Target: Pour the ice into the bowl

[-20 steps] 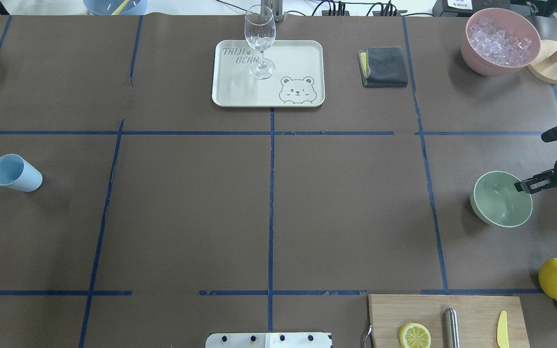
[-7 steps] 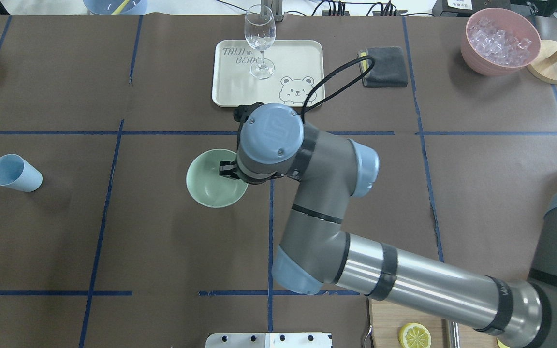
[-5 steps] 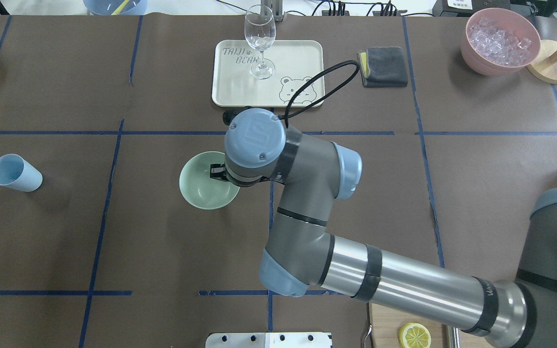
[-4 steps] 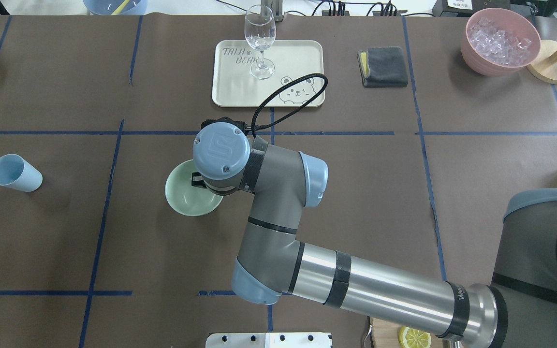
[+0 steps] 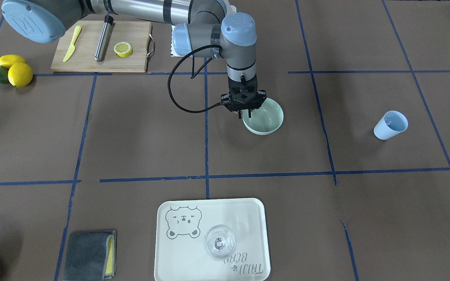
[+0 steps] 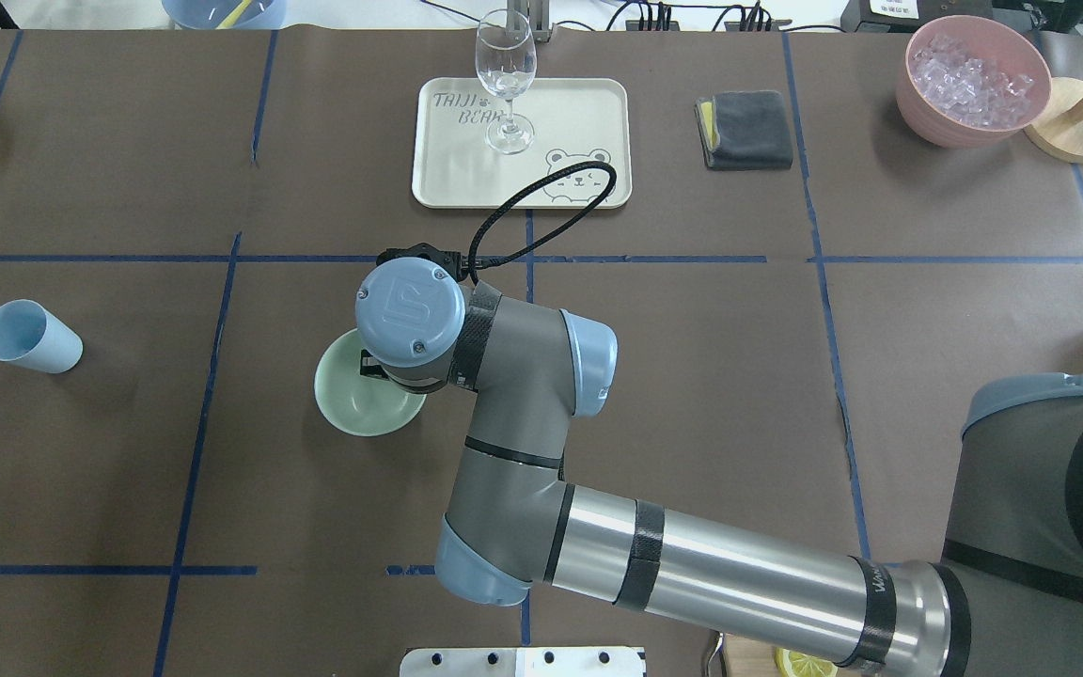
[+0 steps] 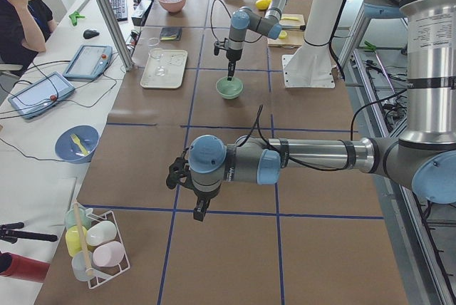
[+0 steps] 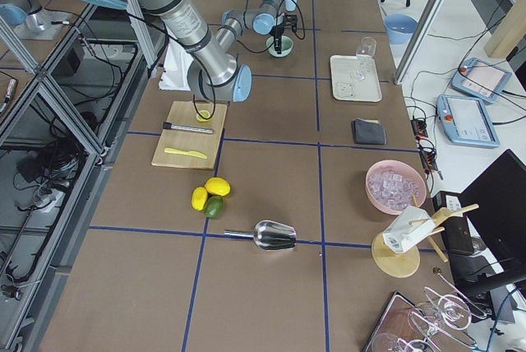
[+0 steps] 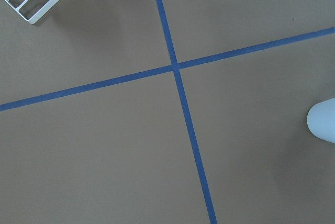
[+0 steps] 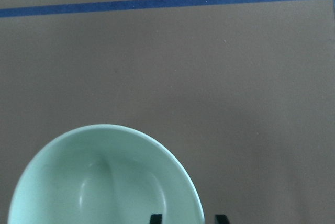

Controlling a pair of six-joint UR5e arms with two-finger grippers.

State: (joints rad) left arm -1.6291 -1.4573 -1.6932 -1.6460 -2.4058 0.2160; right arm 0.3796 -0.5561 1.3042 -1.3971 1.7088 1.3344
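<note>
Brown paper covers the bench (image 6: 692,376). Near its middle is the mint-green bowl (image 6: 353,409), empty — the right gripper (image 5: 245,113) is letting go of its rim, fingers (image 10: 155,219) straddling the wall. All the ice (image 6: 971,75) in view lies in a pink container (image 6: 927,122) at the far right corner, well apart. Whether the left gripper (image 7: 199,209) is released or clenched cannot be told. Pouring looks not yet begun.

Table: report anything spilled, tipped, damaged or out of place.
Nothing stands out. The ice sits inside the pink container, none spilled; the bowl is empty and upright, its rim between the fingers of the right gripper.
</note>
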